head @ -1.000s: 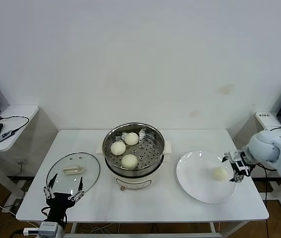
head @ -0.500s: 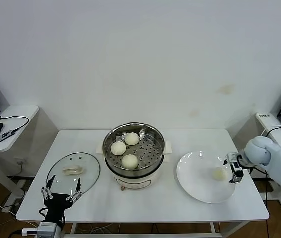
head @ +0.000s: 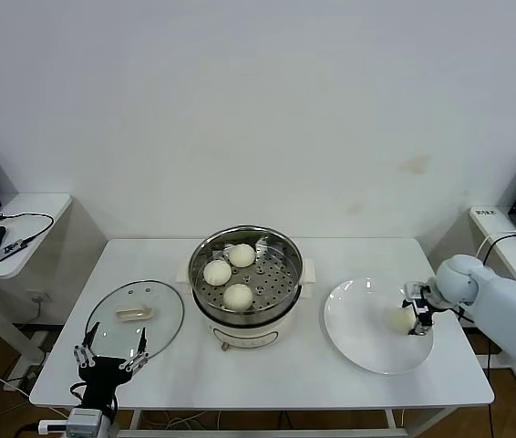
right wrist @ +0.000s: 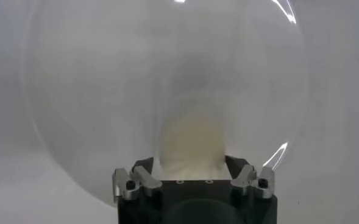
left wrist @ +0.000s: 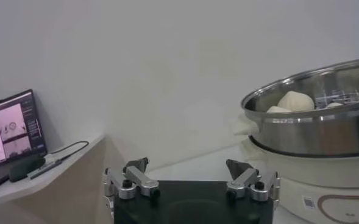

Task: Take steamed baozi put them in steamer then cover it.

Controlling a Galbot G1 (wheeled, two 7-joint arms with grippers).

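Right end effector [head: 416,308] straddles the last baozi [head: 401,318] on the plate [head: 354,333], fingers spread; steamer [head: 245,276] stands well apart.

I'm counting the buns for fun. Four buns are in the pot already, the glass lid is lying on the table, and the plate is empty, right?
Not quite. The head view shows three buns in the pot; the fourth bun sits on the plate, at the right gripper. The glass lid does lie on the table.

Right gripper [head: 415,316] lowered, jaws spread — left gripper [head: 108,357] parked, spread.
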